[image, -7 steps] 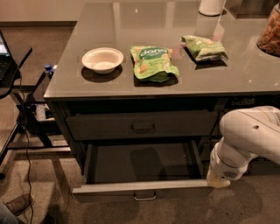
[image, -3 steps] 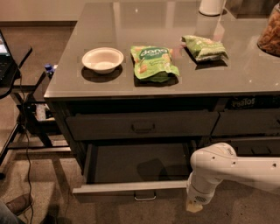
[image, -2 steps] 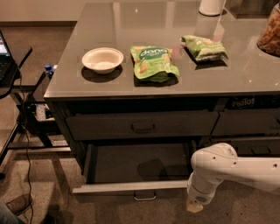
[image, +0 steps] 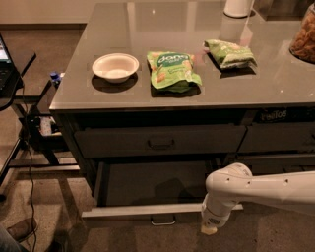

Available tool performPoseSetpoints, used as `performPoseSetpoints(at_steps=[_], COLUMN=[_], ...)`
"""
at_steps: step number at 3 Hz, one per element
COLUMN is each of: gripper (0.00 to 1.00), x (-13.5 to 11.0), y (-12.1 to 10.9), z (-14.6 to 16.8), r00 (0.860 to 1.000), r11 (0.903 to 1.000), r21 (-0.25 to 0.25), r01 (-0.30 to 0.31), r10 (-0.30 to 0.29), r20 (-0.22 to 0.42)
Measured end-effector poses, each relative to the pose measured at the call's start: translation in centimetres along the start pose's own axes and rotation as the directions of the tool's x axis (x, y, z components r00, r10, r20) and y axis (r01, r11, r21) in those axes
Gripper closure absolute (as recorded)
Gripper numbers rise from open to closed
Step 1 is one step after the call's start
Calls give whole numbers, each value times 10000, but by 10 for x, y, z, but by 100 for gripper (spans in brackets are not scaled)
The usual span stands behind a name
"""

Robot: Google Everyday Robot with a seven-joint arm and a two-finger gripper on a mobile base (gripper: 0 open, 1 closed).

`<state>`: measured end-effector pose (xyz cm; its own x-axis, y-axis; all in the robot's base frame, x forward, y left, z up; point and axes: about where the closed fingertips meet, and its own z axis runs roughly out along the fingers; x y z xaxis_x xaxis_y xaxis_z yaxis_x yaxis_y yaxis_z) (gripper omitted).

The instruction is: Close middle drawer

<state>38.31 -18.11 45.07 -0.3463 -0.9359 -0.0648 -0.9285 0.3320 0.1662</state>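
The middle drawer [image: 147, 183] is pulled out wide under the grey counter [image: 275, 83]. Its deep dark tray looks empty. Its long flat front [image: 123, 212] carries a small metal loop handle [image: 163, 222] at the centre. My white arm [image: 266, 189] reaches in from the right. My gripper [image: 210, 228] hangs low, just in front of the right end of the drawer's front, close to the floor. The taller drawer with the dark handle [image: 161, 143] above it is shut.
On the counter lie a white bowl [image: 115, 67], a green snack bag [image: 172, 70], a second green bag [image: 230, 53], a white cup [image: 237, 6] and a jar [image: 303, 37]. A black stand with cables [image: 24, 123] is at the left. A shoe [image: 19, 229] is at the bottom left.
My arm has swung left and down from beside the drawer's right end to in front of its front. In the last second it has moved a bit further left. The drawer stays open.
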Motion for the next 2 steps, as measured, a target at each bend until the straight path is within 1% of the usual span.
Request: performPoseSetpoints(at_steps=[1,2], gripper=[100,100], x=[-19,-29], y=[-20,-32], z=[11,23], r00=[9997,9989], r11=[9987,9962], r21=[435,742], r01=[-247,-464], r10=[244,462], r20=[63,45])
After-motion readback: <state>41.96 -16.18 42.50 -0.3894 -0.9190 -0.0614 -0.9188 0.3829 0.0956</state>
